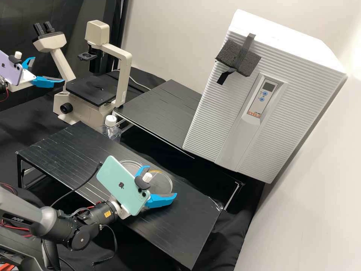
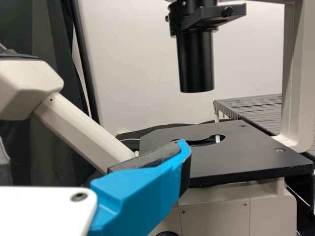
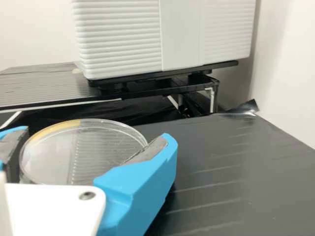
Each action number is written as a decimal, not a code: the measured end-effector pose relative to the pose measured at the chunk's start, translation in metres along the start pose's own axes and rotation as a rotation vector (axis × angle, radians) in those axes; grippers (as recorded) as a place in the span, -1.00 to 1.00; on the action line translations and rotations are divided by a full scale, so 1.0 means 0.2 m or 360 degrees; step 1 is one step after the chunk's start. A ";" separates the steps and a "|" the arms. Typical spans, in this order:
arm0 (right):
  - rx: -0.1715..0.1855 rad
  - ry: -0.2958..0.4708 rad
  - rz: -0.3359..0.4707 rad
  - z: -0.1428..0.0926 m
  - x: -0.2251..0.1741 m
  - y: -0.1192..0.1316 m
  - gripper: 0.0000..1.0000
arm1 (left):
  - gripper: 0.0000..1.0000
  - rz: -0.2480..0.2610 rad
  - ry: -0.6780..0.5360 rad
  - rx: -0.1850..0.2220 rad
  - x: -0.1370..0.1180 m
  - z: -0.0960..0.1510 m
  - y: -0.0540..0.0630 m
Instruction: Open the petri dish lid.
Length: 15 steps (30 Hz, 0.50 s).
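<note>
Low and central in the high view, the right claw (image 1: 162, 181) is closed on the clear petri dish (image 1: 164, 183) on the black surface (image 1: 184, 229); upper left, the left claw (image 1: 49, 69) gapes, released.

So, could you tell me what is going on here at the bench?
The right gripper is closed on a clear round dish on the low black table, with its fingers on either side. Another clear round piece lies beside it, perhaps a lid or second dish. The left gripper is open and empty near the microscope.
</note>
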 end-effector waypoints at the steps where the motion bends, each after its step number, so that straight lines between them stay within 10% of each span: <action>1: -0.0001 -0.0004 0.0005 0.00 0.00 0.00 -1.00 | 1.00 0.0000 0.0000 0.0000 0.00 0.00 0.00; 15: -0.0063 -0.0132 0.0111 0.00 0.01 -0.01 -1.00 | 1.00 0.0000 0.0000 0.0000 0.00 0.00 0.00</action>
